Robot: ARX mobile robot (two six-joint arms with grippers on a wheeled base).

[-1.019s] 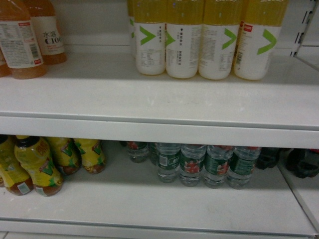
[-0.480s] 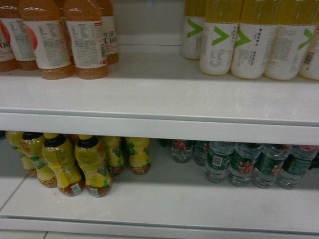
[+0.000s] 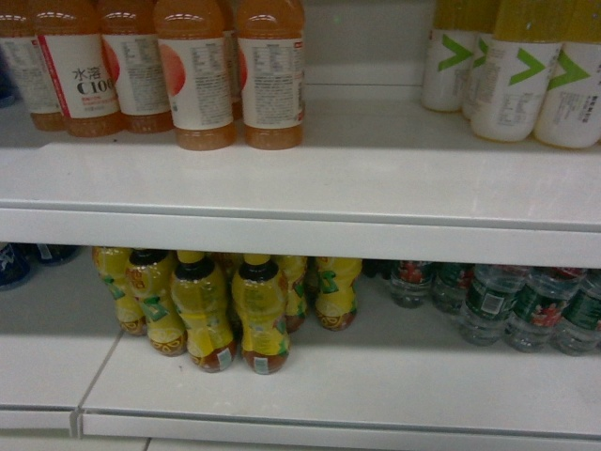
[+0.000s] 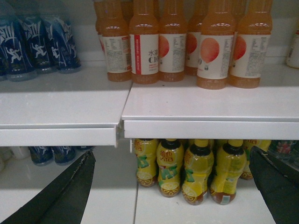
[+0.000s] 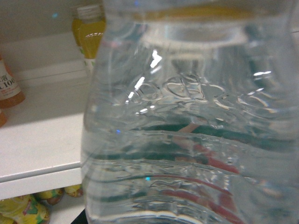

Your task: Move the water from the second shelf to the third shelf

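Filling right wrist view, water [image 5: 196, 140], left end effector [image 4: 173, 186] spread

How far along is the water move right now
Pickup looks done: a water bottle fills the right wrist view, apparently held in the right gripper, though its fingers are hidden. In hand: carrying it near the upper shelf. Left: setting it down there. The left gripper hangs open and idle. More water stands on the lower shelf.
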